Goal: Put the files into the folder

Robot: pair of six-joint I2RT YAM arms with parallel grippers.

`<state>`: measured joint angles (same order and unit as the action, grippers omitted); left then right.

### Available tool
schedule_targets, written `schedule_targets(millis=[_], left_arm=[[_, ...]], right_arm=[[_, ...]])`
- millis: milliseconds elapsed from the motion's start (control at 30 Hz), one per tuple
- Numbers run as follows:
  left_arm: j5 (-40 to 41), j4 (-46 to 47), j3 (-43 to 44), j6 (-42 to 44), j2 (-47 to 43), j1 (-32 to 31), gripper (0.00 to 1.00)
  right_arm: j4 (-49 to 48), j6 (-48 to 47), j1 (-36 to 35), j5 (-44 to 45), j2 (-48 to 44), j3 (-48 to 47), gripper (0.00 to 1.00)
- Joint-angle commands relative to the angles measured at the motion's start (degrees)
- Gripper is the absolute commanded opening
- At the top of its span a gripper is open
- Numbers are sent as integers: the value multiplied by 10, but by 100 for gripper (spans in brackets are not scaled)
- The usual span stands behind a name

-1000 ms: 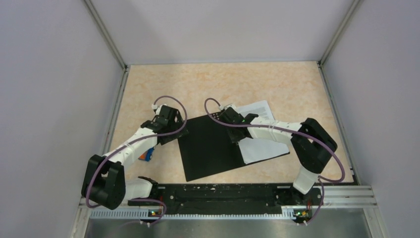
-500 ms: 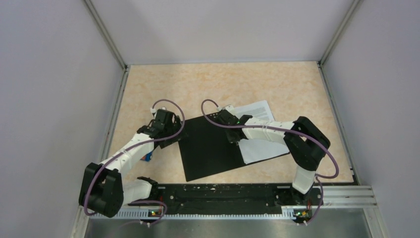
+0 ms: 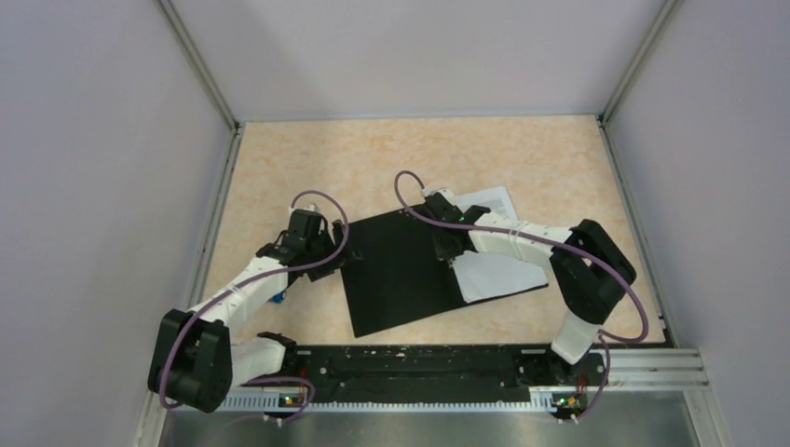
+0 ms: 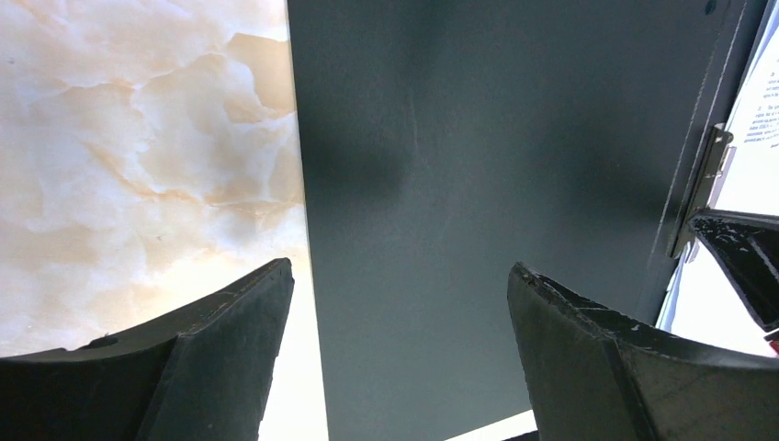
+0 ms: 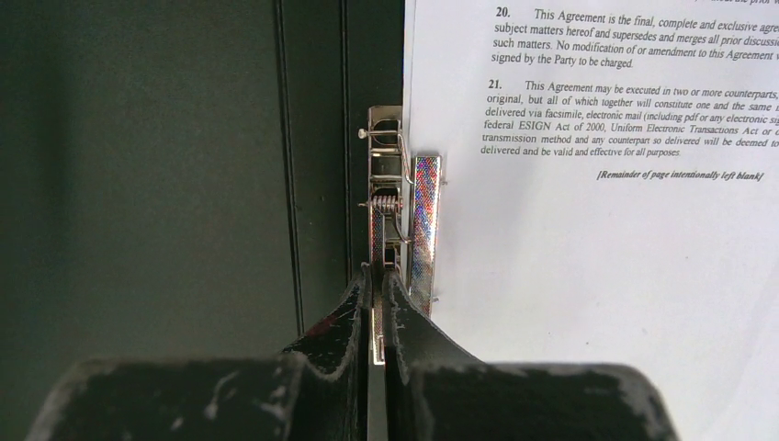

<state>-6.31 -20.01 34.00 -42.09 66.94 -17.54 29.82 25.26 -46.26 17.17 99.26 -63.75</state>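
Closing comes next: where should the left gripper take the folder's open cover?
Its free left edge, from the left. The folder lies flat on the table, so likely only that edge is pinchable; the open left gripper hovers over it, and the right gripper holds the spine clip.

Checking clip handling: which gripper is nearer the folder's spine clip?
Right. The right gripper is shut on the spine clip; the left gripper hovers open over the folder, farther left.

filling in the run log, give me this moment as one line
folder open flat | files on its right half | right claw shut on spine clip | left claw open over its left half
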Motion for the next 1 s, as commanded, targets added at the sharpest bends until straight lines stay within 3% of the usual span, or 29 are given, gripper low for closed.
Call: schedule_targets(millis=[0, 433, 967], left_arm=[[-23, 32, -6, 2, -15, 6, 91], [-90, 84, -16, 1, 2, 12, 95], [-189, 179, -35, -82, 64, 30, 96]], right_arm=[[-2, -4, 20, -18, -63, -17, 0], [3, -20, 71, -61, -115, -15, 0], [3, -23, 93, -74, -129, -13, 0]])
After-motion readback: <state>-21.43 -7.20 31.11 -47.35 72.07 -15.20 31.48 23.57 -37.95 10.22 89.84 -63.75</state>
